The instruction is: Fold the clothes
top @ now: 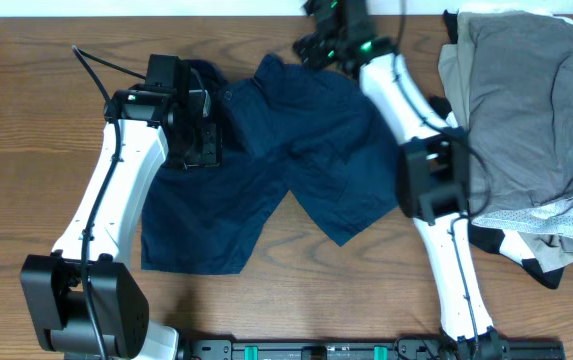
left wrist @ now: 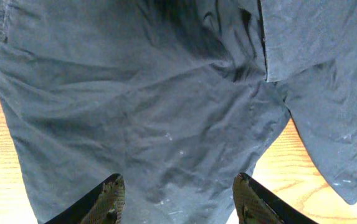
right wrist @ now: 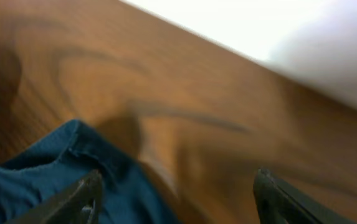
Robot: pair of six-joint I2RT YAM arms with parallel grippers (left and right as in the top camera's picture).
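Dark navy shorts (top: 266, 170) lie spread flat near the middle of a wooden table (top: 26, 120). The waistband runs along the far side and the two short legs point back toward the robot, so the long axis goes from far to near. Part of the waist area looks doubled over on itself near the top. The left claw (top: 198, 128) hangs directly above the left half of the shorts, close to the waistband. In its own camera its two fingers stand moderately apart, with cloth spread beneath them and nothing pinched. The right claw (top: 318, 42) is at the far edge of the table, just beside the right end of the waistband. Its fingers are spread wide over bare wood, and a blue corner of cloth lies by one finger, not held. Both claws are near the waistband, so a fold would likely start from that edge. To the right, close beside the shorts, sits a pile of other clothes (top: 526, 110) in grey, beige, white print and black.
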